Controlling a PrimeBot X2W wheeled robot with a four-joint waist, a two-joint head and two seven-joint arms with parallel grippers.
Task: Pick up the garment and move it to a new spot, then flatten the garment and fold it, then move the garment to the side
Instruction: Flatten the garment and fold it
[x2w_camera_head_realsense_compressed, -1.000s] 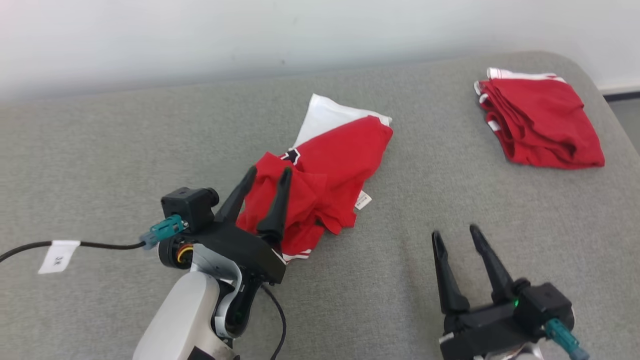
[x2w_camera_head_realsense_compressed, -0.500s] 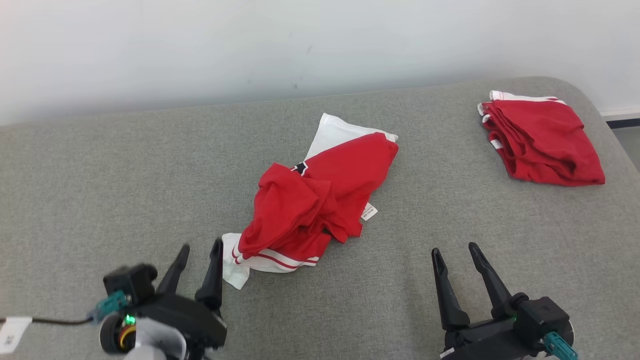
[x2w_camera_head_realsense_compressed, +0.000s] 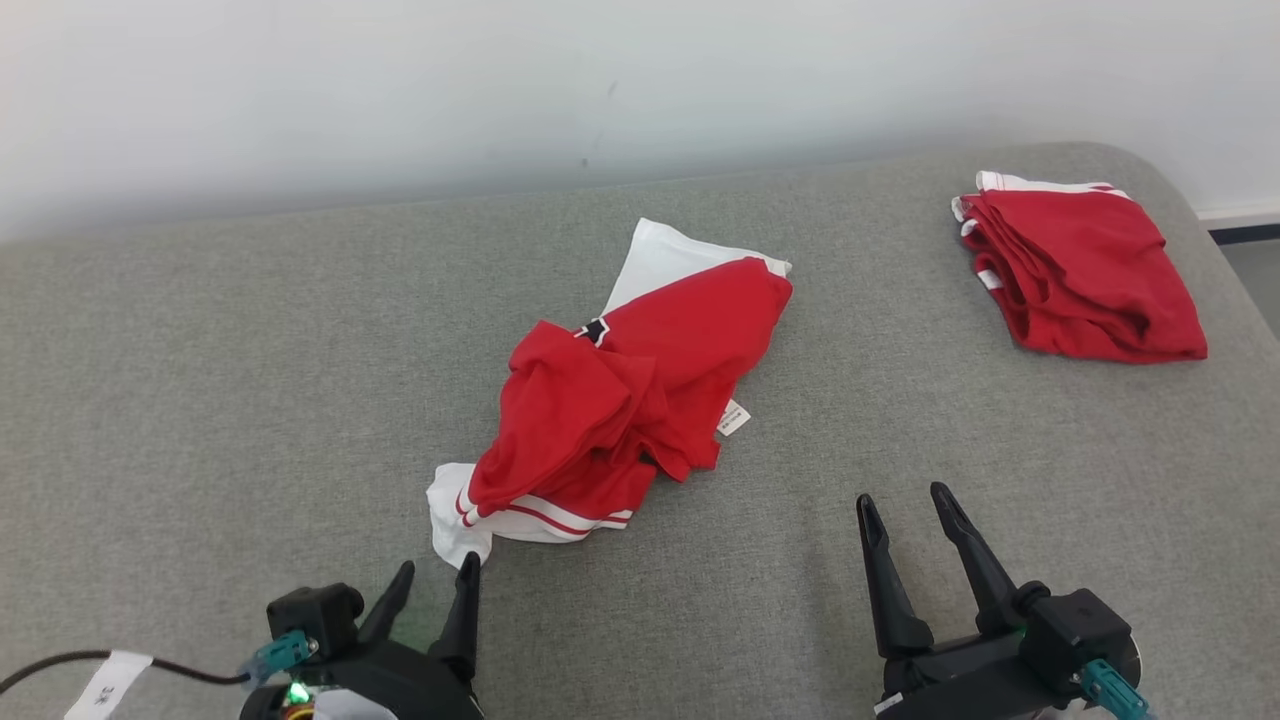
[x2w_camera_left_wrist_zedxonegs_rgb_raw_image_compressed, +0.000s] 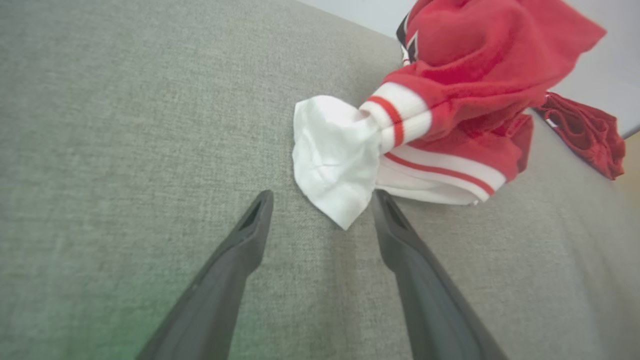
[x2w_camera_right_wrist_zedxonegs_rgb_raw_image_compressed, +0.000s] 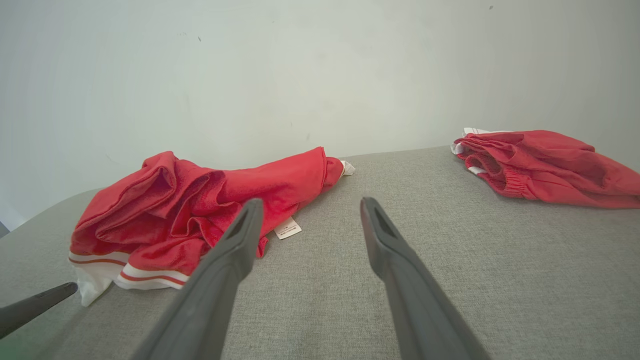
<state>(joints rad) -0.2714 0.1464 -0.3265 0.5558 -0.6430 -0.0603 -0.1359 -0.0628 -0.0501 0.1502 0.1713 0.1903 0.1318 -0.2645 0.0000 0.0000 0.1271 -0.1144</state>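
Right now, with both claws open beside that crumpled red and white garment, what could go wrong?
1. The left gripper points at the loose white corner of the crumpled red and white garment; pinching just that could drag the bundle rather than lift it.
2. The garment is bunched in overlapping folds, so flattening may trap creases.
3. A folded red garment lies at the right end of the gray cushion; setting this one aside there might disturb it.

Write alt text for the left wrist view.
A crumpled red garment with white striped trim lies on a grey cushion, its white corner reaching between the fingertips of the open left gripper. A second red garment sits beyond, at the right edge.
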